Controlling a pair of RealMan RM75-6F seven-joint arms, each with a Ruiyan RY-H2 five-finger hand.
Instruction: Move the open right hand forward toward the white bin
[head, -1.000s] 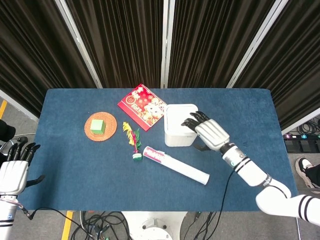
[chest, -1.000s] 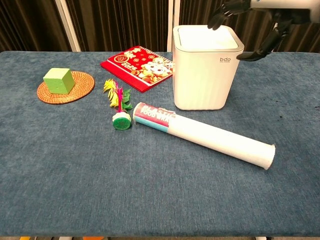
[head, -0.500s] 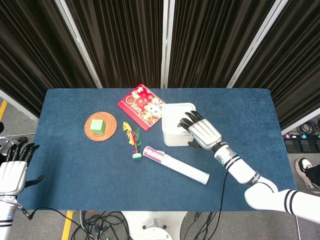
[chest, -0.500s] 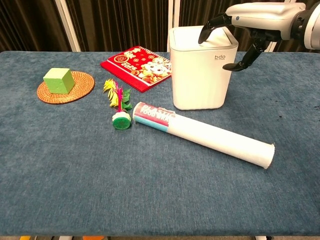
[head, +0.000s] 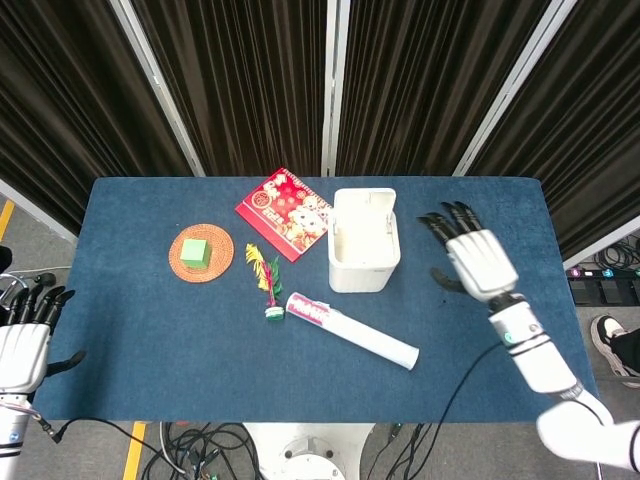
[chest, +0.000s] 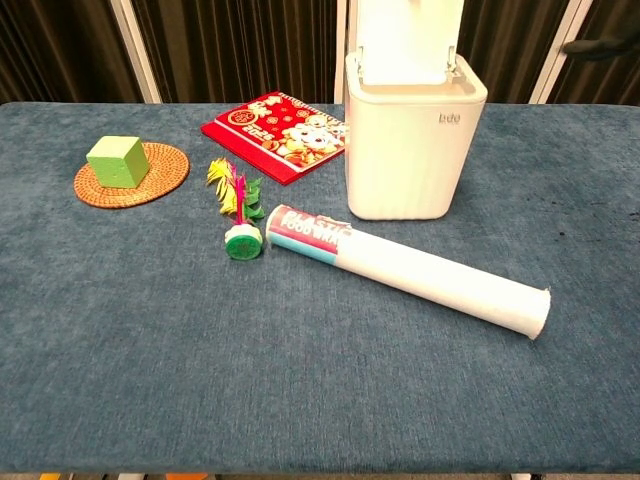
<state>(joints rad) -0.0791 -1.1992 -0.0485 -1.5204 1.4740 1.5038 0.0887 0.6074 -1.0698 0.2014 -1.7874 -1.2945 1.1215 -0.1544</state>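
Note:
The white bin (head: 363, 262) stands mid-table with its lid (chest: 405, 35) flipped upright, and the inside shows from above. My right hand (head: 476, 260) hovers to the right of the bin, apart from it, with its fingers spread and nothing in them. In the chest view only a dark fingertip (chest: 600, 45) of that hand shows at the top right edge. My left hand (head: 22, 340) is off the table's front left corner, fingers apart and empty.
A white paper roll (head: 352, 331) lies in front of the bin, with a feathered shuttlecock (head: 267, 282) to its left. A red booklet (head: 287, 211) lies behind and left of the bin. A green cube (head: 195, 252) sits on a wicker coaster (head: 216, 263).
My right hand lay on the bin's closed lid; it has pulled away to the right. The lid now stands open.

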